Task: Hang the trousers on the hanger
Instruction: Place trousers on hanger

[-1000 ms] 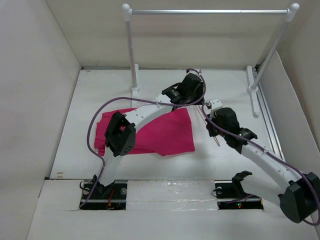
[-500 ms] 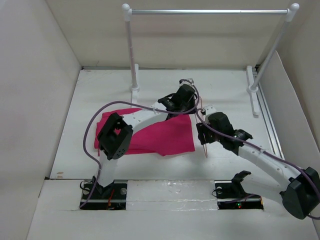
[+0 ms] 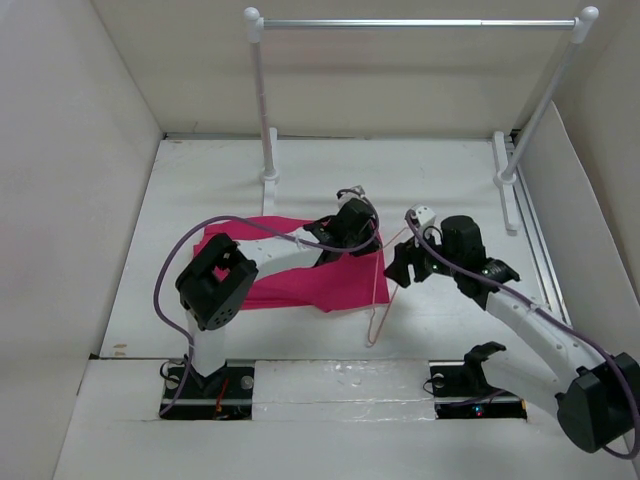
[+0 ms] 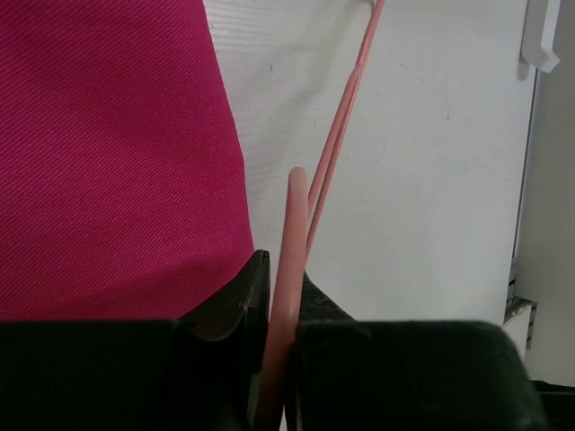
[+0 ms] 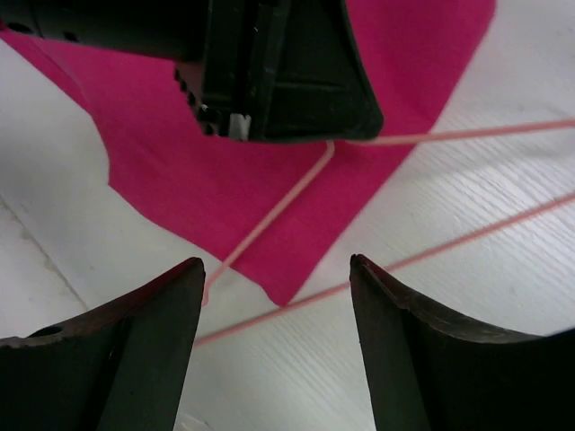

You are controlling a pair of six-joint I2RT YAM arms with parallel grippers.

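Note:
The magenta trousers (image 3: 300,268) lie flat on the white table, left of centre. My left gripper (image 3: 356,226) hovers over their right edge, shut on the thin pale pink hanger (image 3: 377,305), whose wire trails toward the near edge of the table. In the left wrist view the wire (image 4: 289,224) is pinched between the jaws of that gripper (image 4: 283,269), with the trousers (image 4: 117,153) to the left. My right gripper (image 3: 398,270) stands just right of the hanger, open. From its wrist, the right gripper (image 5: 277,269) holds nothing; hanger wire (image 5: 278,208) crosses the trousers (image 5: 269,166) below.
A silver rail (image 3: 415,22) on two white posts (image 3: 266,110) spans the back of the table. White walls close in the left, back and right sides. A metal track (image 3: 535,240) runs along the right edge.
The left gripper has shut on the hanger and drawn it nearer and to the left. The right gripper has let go of it, opened and shifted slightly left.

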